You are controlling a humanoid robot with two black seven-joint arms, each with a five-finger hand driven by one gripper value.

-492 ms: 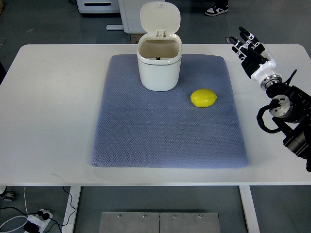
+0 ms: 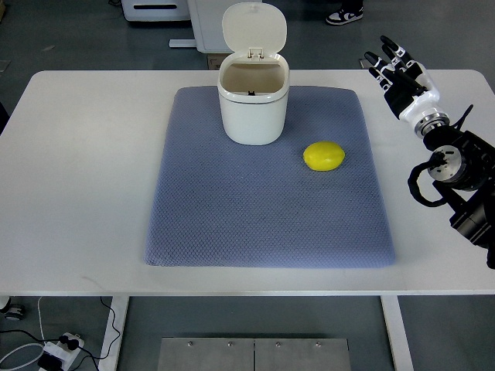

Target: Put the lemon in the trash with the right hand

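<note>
A yellow lemon lies on the blue-grey mat, to the right of a small white trash bin. The bin stands at the mat's far edge with its lid flipped up and open. My right hand is over the white table near its far right side, well to the right of and beyond the lemon. Its fingers are spread and hold nothing. The left arm does not show.
The white table carries only the mat, the bin and the lemon. White equipment stands on the floor behind the table. A person's shoe shows at the top. A power strip lies on the floor at the lower left.
My right hand has moved slightly up and to the right, away from the lemon. The lemon and the bin have not moved.
</note>
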